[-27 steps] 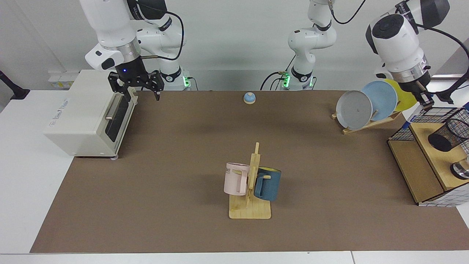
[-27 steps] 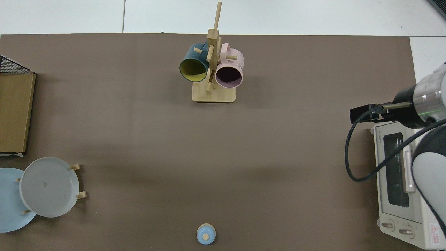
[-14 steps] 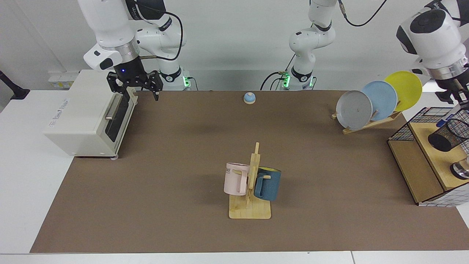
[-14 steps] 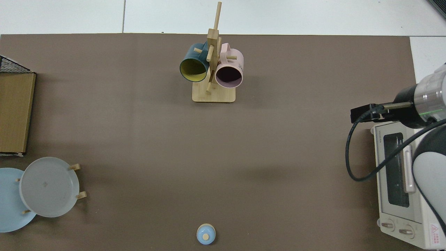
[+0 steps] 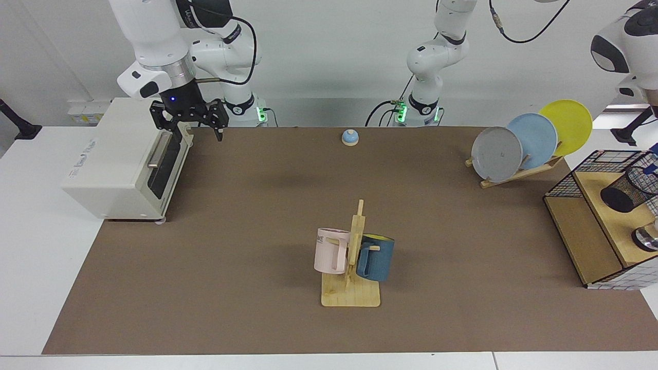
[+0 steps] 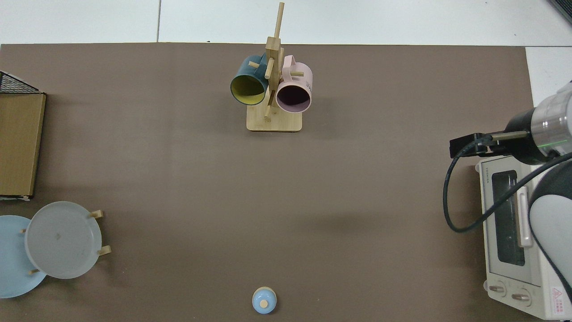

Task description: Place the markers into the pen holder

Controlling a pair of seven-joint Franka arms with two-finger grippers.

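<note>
Marker (image 5: 652, 160) is showing as just a dark blue cap at the far edge of the facing view, right at the rim of the black mesh pen holder (image 5: 628, 189), which is sitting on the wooden shelf (image 5: 599, 226); we can't tell if it's fully inside or only touching the rim, and top view isn't covering it. Left arm (image 5: 624, 46) is hanging above that spot w/ its gripper cropped out of both views, so we can't tell if it's open, shut, or holding anything. Right gripper (image 5: 198, 134) is hovering by the toaster oven (image 5: 121, 154), fingers spread wide and empty; that arm is waiting. We're judging the step as the drop into the holder, nearly done. To do it well we're wanting the barrel vertical and centred over the mouth, tip below the rim before letting go, then a straight lift so nothing is snagging the mesh or tipping the cup. Mug rack (image 5: 352, 257), plates (image 5: 529, 141) and bell (image 5: 350, 137) are sitting well apart, not in the way.
</note>
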